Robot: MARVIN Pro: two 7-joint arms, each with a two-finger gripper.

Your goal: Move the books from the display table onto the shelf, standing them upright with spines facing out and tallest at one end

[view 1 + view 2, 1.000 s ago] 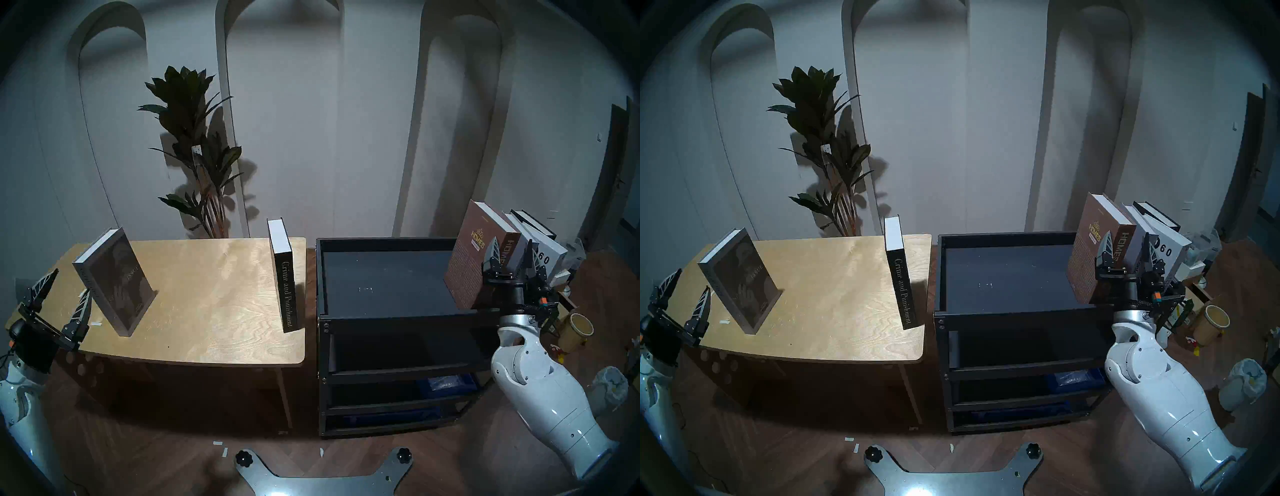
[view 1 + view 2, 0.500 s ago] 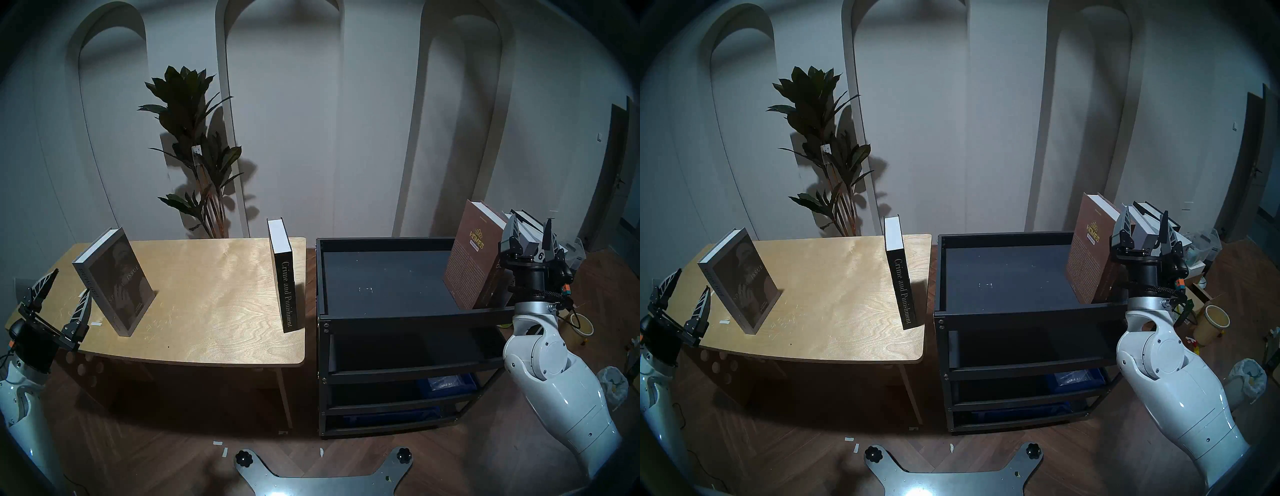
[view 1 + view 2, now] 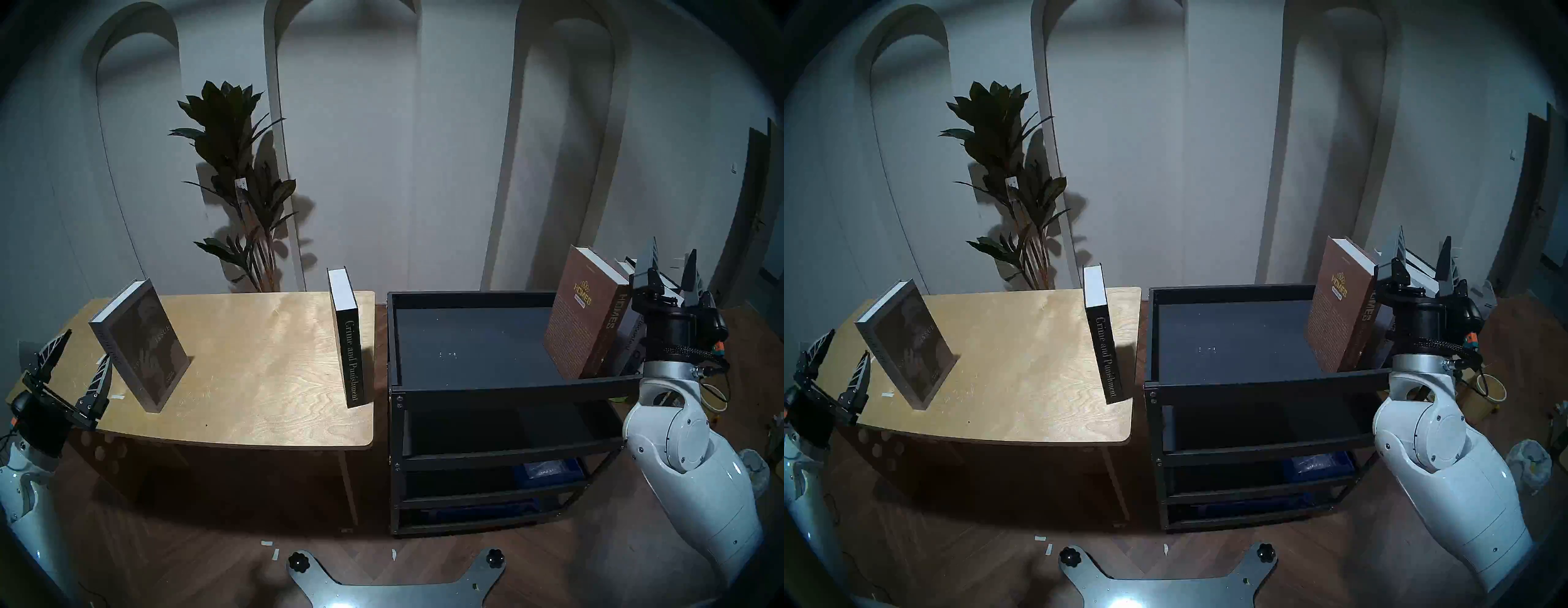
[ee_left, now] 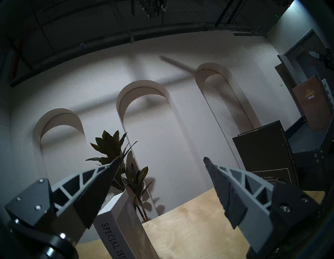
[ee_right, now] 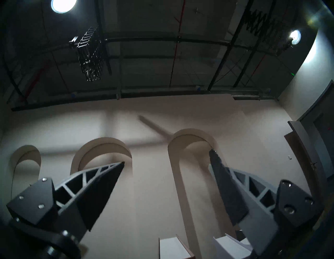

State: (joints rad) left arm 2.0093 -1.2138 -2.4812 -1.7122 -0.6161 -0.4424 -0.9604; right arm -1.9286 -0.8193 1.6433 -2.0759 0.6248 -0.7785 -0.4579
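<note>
On the light plywood display table [image 3: 263,361] two books stand upright: the grey "Special Issue" [image 3: 140,344] [image 4: 115,240] at the left and the black "Crime and Punishment" [image 3: 350,339] [image 3: 1102,339] at the right edge. My left gripper [image 3: 87,346] [image 4: 161,159] is open and empty, just left of "Special Issue". On the black shelf [image 3: 488,388] the brown "Homes" [image 3: 581,314] [image 3: 1339,310] leans at the right end, with more books behind it mostly hidden by my right arm. My right gripper [image 3: 673,248] [image 5: 167,157] is open, pointing up, above and right of those books.
A tall potted plant [image 3: 237,191] stands behind the table. Blue bins [image 3: 547,469] sit on a lower tier of the shelf. A paper cup and a bagged bin [image 3: 1526,463] are on the floor to the right. The robot's base plate [image 3: 394,586] is at the bottom.
My open right gripper has risen and swung right, from straddling the book spines on the shelf to above them. The left arm and both table books have not moved.
</note>
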